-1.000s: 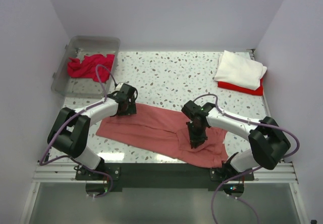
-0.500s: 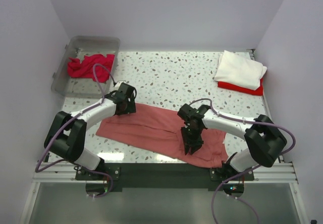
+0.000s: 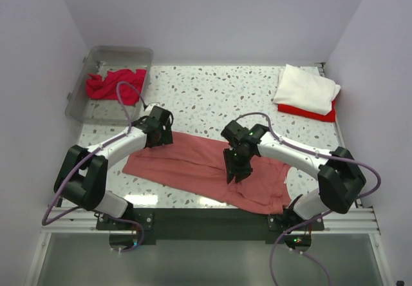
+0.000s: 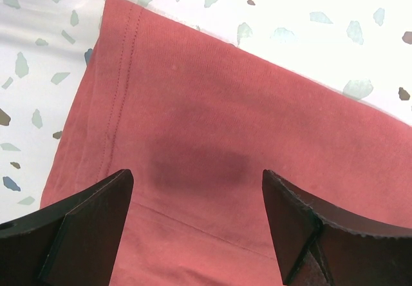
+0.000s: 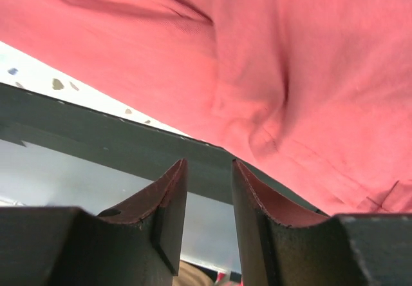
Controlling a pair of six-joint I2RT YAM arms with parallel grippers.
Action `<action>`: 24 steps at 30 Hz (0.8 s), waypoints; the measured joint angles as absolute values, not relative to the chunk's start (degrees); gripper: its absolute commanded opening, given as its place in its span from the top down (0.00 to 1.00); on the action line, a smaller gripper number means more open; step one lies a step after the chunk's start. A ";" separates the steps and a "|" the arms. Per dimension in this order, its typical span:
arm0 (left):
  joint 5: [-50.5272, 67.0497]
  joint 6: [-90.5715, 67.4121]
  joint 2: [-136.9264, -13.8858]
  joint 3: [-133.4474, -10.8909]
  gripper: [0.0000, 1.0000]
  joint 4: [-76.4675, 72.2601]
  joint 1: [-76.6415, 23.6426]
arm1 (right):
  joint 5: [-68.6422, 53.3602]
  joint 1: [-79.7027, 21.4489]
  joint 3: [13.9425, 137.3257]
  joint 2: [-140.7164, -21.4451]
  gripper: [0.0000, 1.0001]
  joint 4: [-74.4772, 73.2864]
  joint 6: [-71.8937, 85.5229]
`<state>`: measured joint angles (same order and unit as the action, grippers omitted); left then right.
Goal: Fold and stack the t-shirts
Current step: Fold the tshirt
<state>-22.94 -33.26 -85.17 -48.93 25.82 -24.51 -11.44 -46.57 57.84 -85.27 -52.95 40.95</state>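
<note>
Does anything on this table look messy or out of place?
Yes. The coral-red shirt lies slanted across the table, bunched into wrinkles at its right end near the front edge. A crimson shirt sits crumpled in the clear bin, unlike the neat white shirt stacked on a red one.

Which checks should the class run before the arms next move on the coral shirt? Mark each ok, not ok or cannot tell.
1. Open, empty left gripper over the coral shirt: ok.
2. Empty right gripper: ok.
3. Smooth coral shirt: not ok, wrinkled by the right gripper.
4. Folded white shirt on the red shirt: ok.
5. No crimson shirt in the bin: not ok, crumpled inside.
</note>
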 measured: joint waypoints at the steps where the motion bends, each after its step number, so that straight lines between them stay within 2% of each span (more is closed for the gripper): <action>1: -22.94 -33.28 -85.10 -48.90 0.13 25.82 -24.51 | -11.18 -46.61 58.52 -85.45 0.63 -52.73 40.93; 13: -22.96 -33.34 -83.88 -48.73 0.13 26.28 -24.51 | -6.70 -49.56 60.23 -93.78 0.66 -50.96 39.90; 17: -22.98 -33.36 -83.57 -48.05 0.13 26.52 -24.51 | -5.50 -49.87 59.88 -94.76 0.76 -49.84 39.83; 24: -23.22 -33.36 -83.48 -47.97 0.13 27.31 -24.51 | -5.45 -50.19 59.70 -97.25 0.84 -48.25 39.77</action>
<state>-23.22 -33.36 -83.48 -47.97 27.31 -24.51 -5.45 -50.19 59.70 -97.25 -48.25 39.77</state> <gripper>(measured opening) 0.869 0.177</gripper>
